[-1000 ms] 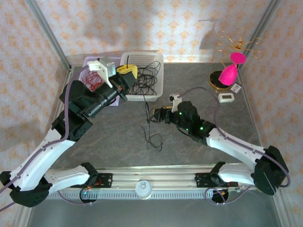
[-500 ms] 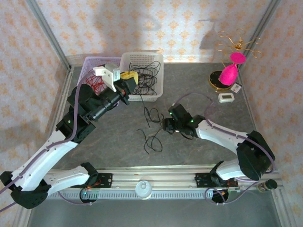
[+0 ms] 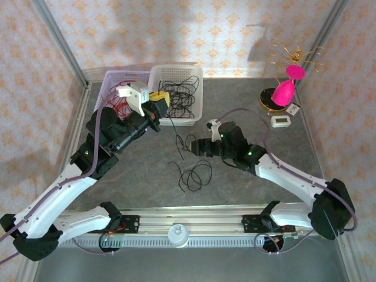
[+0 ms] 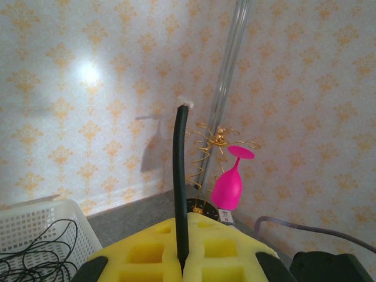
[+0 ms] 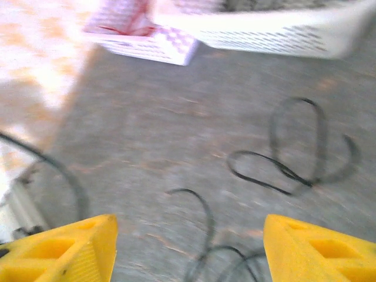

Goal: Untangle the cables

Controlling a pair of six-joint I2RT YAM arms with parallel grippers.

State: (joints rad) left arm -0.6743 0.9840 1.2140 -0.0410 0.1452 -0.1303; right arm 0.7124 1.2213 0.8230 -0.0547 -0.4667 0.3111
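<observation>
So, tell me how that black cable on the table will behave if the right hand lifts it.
Probably floppy: the black cable lies in loose curls on the table, so it should dangle and trail. Likely light, being so thin. Short lengths may hold shape, as the cable end stands upright from the shut left hand.

**Bench** (image 3: 247, 100): carried all items below.

- **Left basket** (image 3: 114, 75): far edge, left of centre. It held the first cable bundle (image 3: 117, 106).
- **Right basket** (image 3: 182, 120): just beside the left basket, on its right. It held the second cable bundle (image 3: 182, 94).
- **Left pincer** (image 3: 160, 100): hung over the near rims where the two baskets met. A cable end (image 4: 181, 176) stood upright, clamped in it.
- **Loose cable** (image 3: 197, 173): lay on the bench in front of the right basket, near centre.
- **Right pincer** (image 3: 197, 147): over the far part of the loose cable, jaws apart.
- **Goblet** (image 3: 285, 91): far right, with the wire stand (image 3: 294, 56) behind it.
- **Small device** (image 3: 280, 121): just in front of the goblet.
</observation>
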